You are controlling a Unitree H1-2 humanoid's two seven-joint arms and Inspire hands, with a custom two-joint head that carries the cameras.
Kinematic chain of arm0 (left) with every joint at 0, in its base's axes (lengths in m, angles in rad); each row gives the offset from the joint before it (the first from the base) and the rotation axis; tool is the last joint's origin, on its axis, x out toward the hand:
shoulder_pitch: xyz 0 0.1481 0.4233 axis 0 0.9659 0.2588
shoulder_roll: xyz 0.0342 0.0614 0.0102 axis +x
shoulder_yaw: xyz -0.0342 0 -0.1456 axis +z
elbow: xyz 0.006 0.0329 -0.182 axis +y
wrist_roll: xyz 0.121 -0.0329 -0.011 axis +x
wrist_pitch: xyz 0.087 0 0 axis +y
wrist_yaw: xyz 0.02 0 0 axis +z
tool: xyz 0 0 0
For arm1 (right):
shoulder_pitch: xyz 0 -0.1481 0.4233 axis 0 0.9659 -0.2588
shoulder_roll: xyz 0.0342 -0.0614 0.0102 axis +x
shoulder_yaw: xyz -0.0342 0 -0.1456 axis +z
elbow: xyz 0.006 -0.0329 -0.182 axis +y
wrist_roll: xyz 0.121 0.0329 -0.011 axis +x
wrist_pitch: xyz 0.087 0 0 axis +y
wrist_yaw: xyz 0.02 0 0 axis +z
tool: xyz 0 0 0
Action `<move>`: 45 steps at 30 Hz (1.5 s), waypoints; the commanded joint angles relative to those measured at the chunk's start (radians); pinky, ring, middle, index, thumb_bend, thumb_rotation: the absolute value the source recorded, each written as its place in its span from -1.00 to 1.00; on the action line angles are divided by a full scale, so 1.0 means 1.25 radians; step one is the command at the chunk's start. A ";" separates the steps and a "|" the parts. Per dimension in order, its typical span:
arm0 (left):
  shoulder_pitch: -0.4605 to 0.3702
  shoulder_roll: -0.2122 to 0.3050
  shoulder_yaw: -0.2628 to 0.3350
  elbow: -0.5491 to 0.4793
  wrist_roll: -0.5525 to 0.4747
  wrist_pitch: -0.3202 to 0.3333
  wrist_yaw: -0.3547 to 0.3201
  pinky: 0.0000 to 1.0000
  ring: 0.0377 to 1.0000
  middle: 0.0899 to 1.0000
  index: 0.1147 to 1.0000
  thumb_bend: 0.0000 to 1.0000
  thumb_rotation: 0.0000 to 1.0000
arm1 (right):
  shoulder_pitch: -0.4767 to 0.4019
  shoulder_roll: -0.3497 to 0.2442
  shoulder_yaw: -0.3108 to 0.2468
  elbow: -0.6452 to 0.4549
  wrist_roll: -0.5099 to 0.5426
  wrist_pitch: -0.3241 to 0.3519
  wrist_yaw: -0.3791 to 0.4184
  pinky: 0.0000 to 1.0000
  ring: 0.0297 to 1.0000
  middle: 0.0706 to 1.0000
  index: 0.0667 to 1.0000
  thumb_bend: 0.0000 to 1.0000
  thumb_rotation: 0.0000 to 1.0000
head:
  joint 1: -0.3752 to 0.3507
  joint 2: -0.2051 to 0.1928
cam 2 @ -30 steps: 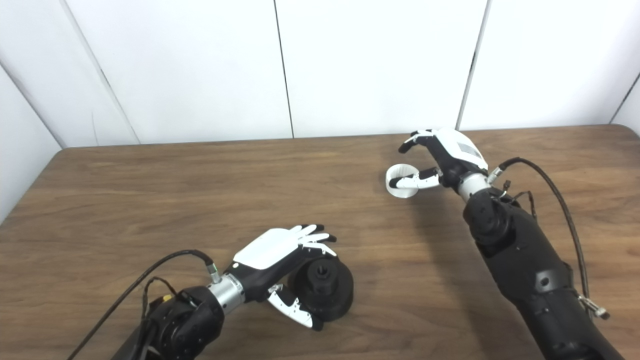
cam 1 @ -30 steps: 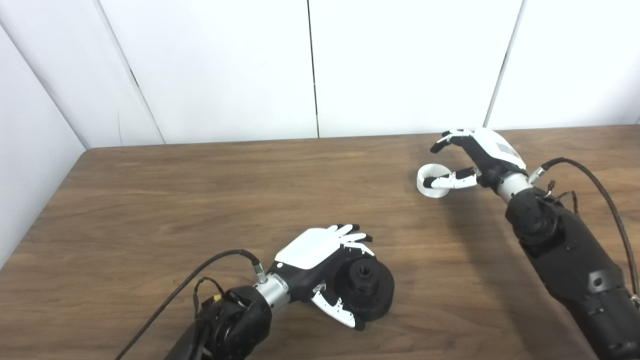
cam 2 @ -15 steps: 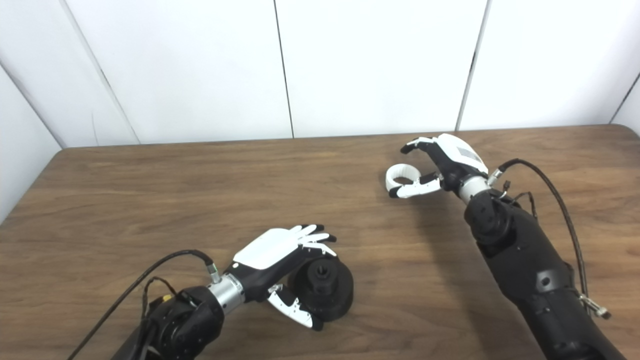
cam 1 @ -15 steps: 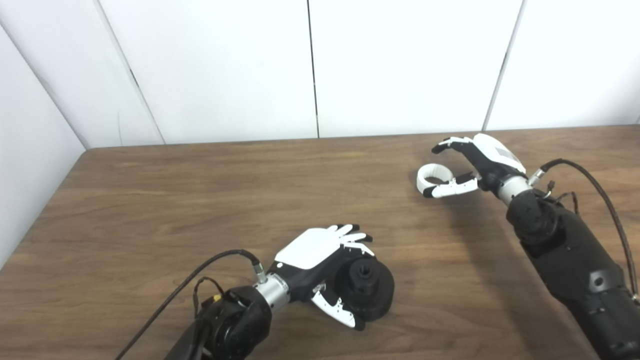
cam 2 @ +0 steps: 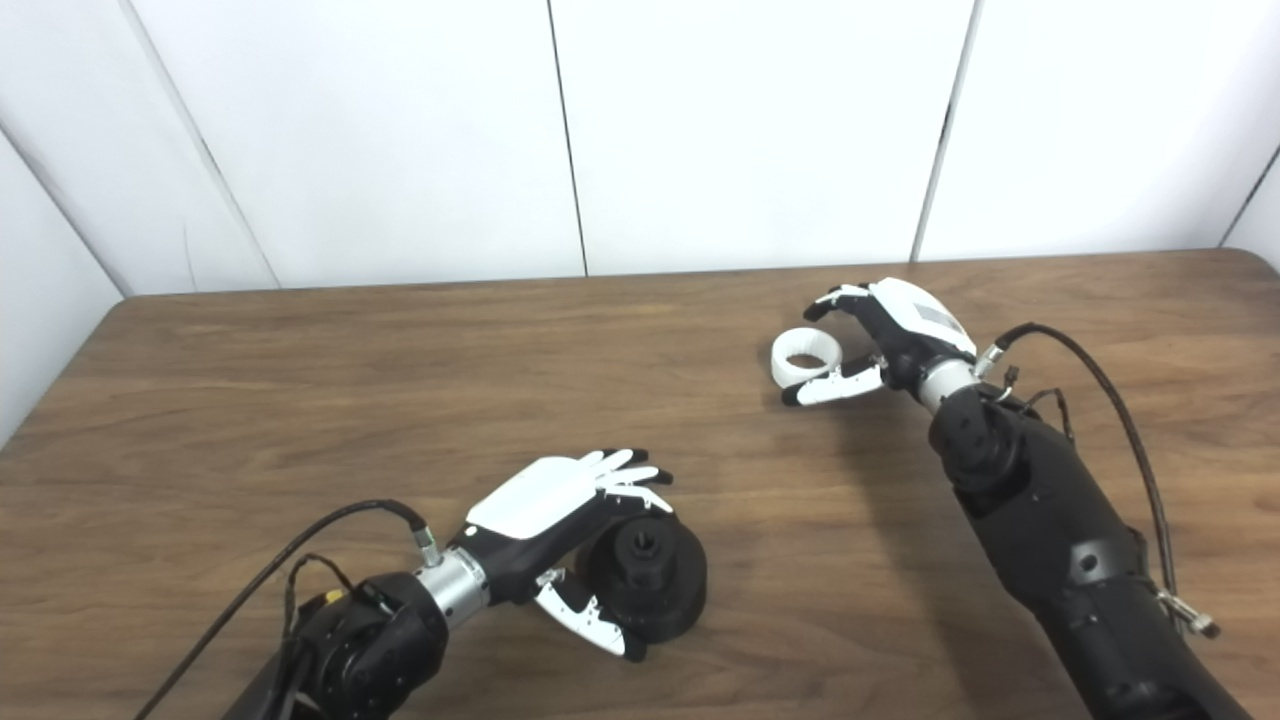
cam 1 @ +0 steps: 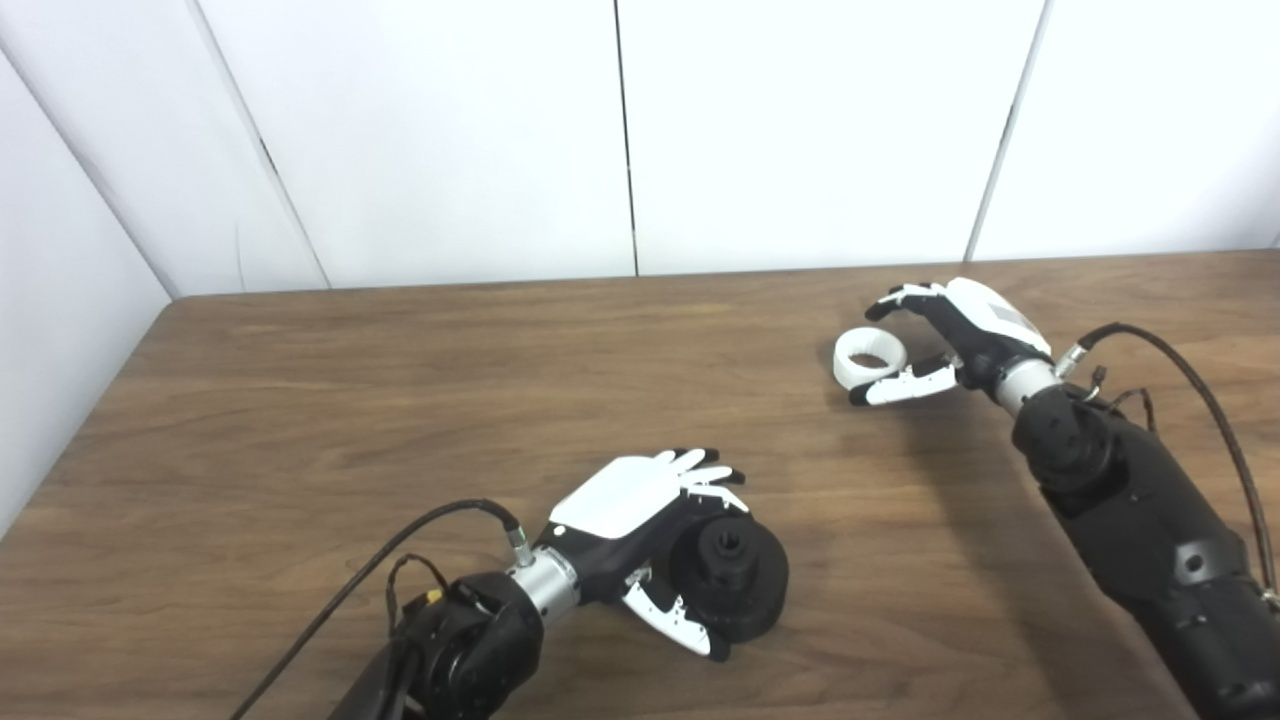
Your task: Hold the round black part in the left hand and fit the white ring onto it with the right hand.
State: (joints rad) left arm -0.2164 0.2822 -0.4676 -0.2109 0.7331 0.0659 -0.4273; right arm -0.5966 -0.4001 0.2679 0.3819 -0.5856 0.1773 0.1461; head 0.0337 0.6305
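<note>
The round black part (cam 1: 738, 572) rests on the wooden table (cam 1: 400, 400) near the front middle, its central hub facing up. My left hand (cam 1: 640, 505) lies against its left side, fingers stretched out past its far side and thumb along its near side, not closed on it. The white ring (cam 1: 866, 358) lies flat at the right rear of the table. My right hand (cam 1: 955, 335) is open around it: the fingers arch over its far side and the thumb reaches along its near side. I cannot tell whether they touch the ring.
White wall panels stand right behind the table's far edge. A black cable loops from each wrist, left cable (cam 1: 400, 545) and right cable (cam 1: 1190, 370). Bare wood lies between the two hands. The table's left edge runs near the side wall.
My right hand has come down and slightly toward me, and its fingers and thumb now bracket the ring. The ring, the black part and my left hand have stayed in place.
</note>
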 commanded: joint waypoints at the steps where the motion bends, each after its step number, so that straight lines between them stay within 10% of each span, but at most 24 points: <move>1: -0.003 0.009 0.005 -0.005 0.009 0.001 -0.004 1.00 1.00 0.86 0.32 0.84 -0.41 | -0.044 -0.008 -0.002 0.001 -0.008 -0.020 -0.019 0.83 0.96 0.84 0.49 0.76 -0.22 | 0.001 0.000; 45: 0.000 0.007 0.002 -0.006 0.013 -0.001 -0.004 1.00 1.00 0.86 0.33 0.84 -0.43 | -0.058 0.015 0.004 0.036 -0.010 -0.036 -0.045 0.79 0.94 0.81 0.43 0.59 -0.26 | 0.006 -0.002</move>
State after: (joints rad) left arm -0.2132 0.2819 -0.4657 -0.2134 0.7337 0.0658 -0.4280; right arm -0.6079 -0.3812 0.2777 0.4347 -0.5962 0.1687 0.1215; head 0.0414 0.6274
